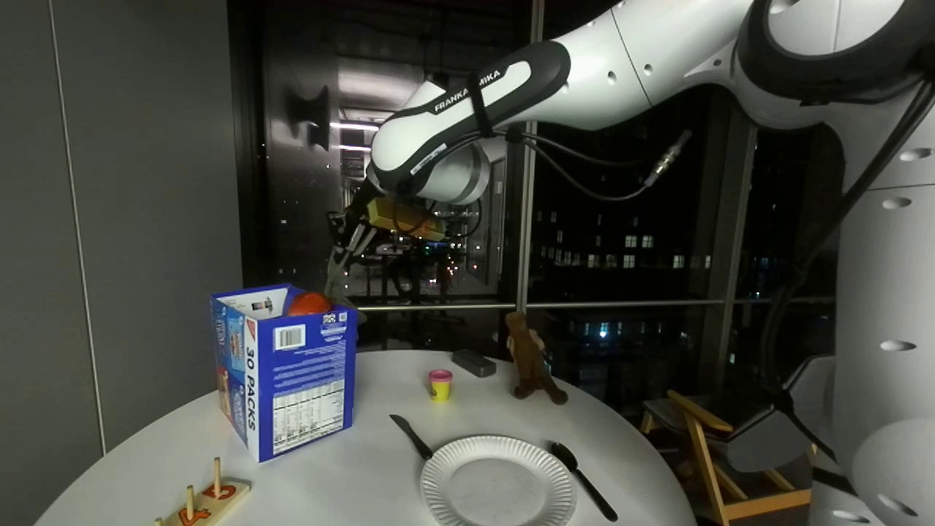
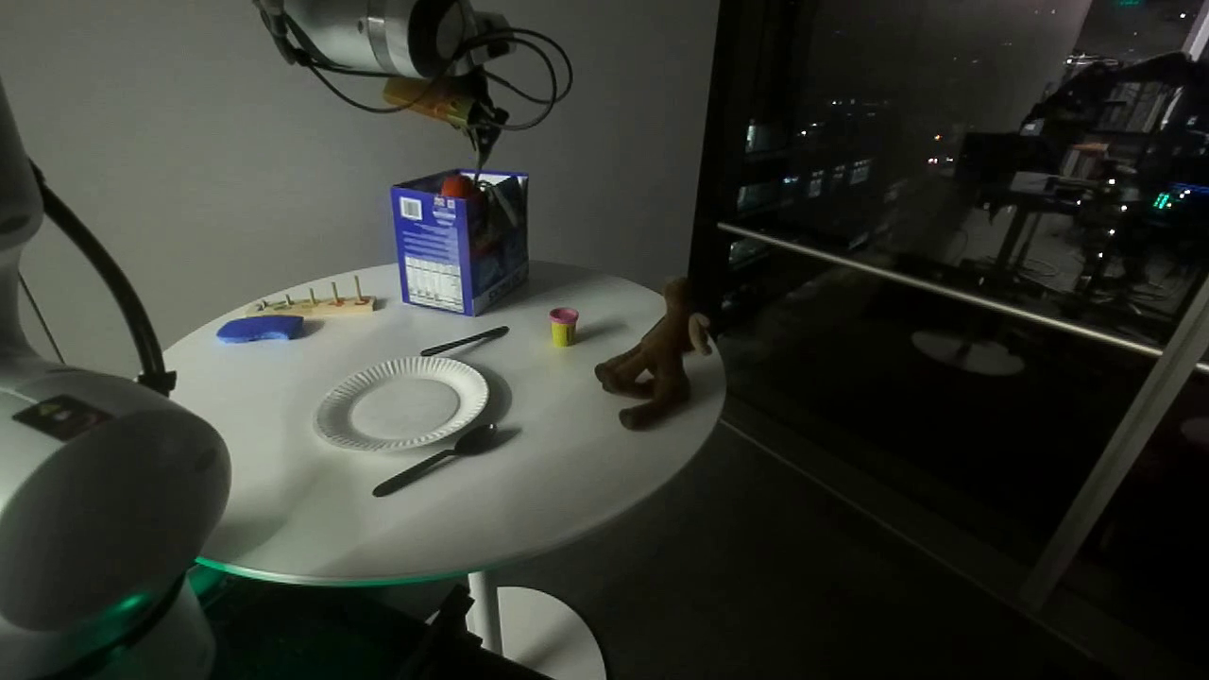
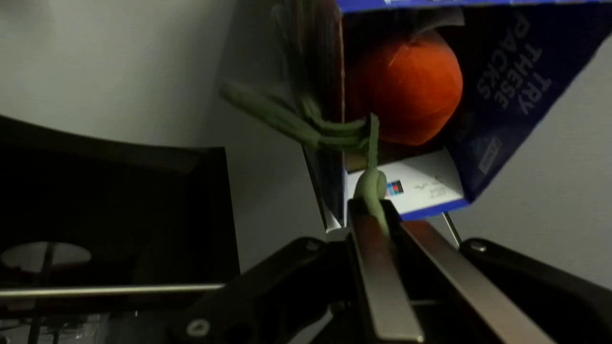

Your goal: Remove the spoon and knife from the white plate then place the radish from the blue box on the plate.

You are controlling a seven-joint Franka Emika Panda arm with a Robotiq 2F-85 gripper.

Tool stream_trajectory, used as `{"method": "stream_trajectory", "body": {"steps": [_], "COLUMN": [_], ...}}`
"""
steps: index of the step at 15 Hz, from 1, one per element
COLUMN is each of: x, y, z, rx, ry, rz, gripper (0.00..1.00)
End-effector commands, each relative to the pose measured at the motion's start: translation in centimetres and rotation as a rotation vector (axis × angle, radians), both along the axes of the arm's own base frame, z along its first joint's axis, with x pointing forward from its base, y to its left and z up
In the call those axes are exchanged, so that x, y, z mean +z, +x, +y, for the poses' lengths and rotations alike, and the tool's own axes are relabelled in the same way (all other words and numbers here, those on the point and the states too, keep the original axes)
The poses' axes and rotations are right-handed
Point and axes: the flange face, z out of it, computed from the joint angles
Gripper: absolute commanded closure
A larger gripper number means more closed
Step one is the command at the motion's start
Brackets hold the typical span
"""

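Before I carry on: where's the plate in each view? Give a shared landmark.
In an exterior view: plate, bottom, slightly right of centre.
In an exterior view: plate, left of centre, below mid-height.
Wrist view: not in it.
Shared landmark: the box, in all three.

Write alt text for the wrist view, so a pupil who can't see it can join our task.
The pincer is closed on green strands that trail up and left across the edge of an open blue box. A round orange-red radish sits inside the box; whether the strands join it is unclear.
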Motion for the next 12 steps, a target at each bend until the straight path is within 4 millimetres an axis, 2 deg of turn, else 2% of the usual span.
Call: {"method": "stream_trajectory", "body": {"steps": [1,5,7,8,10,12], "x": [6.6,12.8,15.1,15.2,15.3,14.5], "y": [-2.3,-5.5,-7.2,-8.9,-10.9,-12.9], "z": [-0.5,-2.4,-3.9,-4.3,-5.3,-6.1], "rx": [-0.007,-0.072,-0.121,-0.143,-0.203,-0.264], "ry": [0.012,0.018,0.009,-0.010,-0.047,-0.113], "rz": [-0.179,-0.375,-0.431,-0.424,-0.385,-0.310], "gripper": [0.90,0.91,0.90,0.90,0.91,0.90]}}
